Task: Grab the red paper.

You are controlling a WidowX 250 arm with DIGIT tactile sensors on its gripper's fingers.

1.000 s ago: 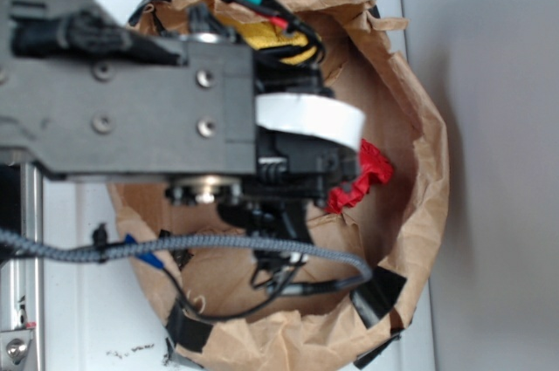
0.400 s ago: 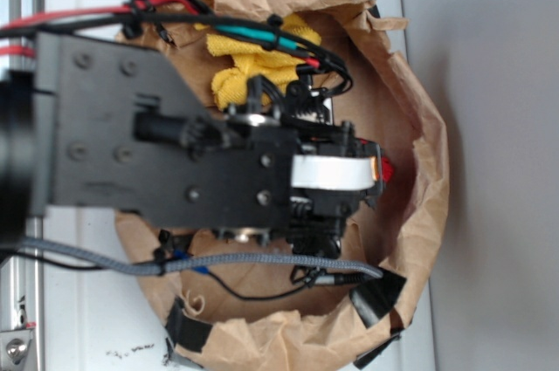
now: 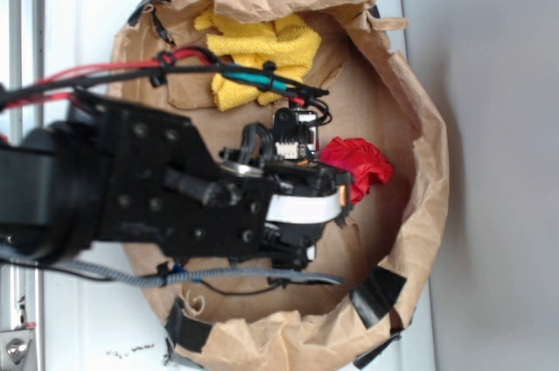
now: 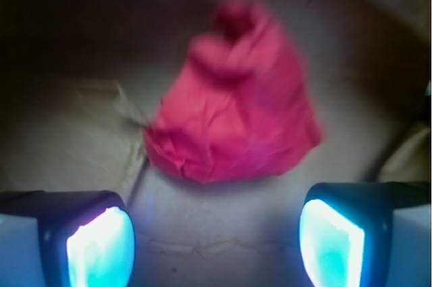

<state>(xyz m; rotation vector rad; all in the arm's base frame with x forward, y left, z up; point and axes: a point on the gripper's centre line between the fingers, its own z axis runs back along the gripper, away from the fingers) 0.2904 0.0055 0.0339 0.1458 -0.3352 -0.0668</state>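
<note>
The big brown crumpled paper bag [image 3: 417, 214], lying open on the white surface [image 3: 87, 4], takes up most of the overhead view, and the black robot arm [image 3: 140, 183] reaches into it from the left. A second ago the arm's bulk hid most of the bag's middle; it has since drawn back toward the left and lower in the frame, so the fuzzy yellow cloth [image 3: 253, 52] at the top of the bag now shows nearly whole. The small bright red wad of wrinkly paper [image 3: 356, 166] was half hidden under the wrist before; now it lies almost fully exposed on the bag floor, right of centre, just beyond the arm's tip.

The wrist view shows the red paper [image 4: 236, 121] ahead of the gripper [image 4: 216, 240] and roughly centred between its two fingers, which stand wide apart and empty, not yet touching it. I judge the claw is lined up and the task is still at approach: it needs to advance over the wad and close
</note>
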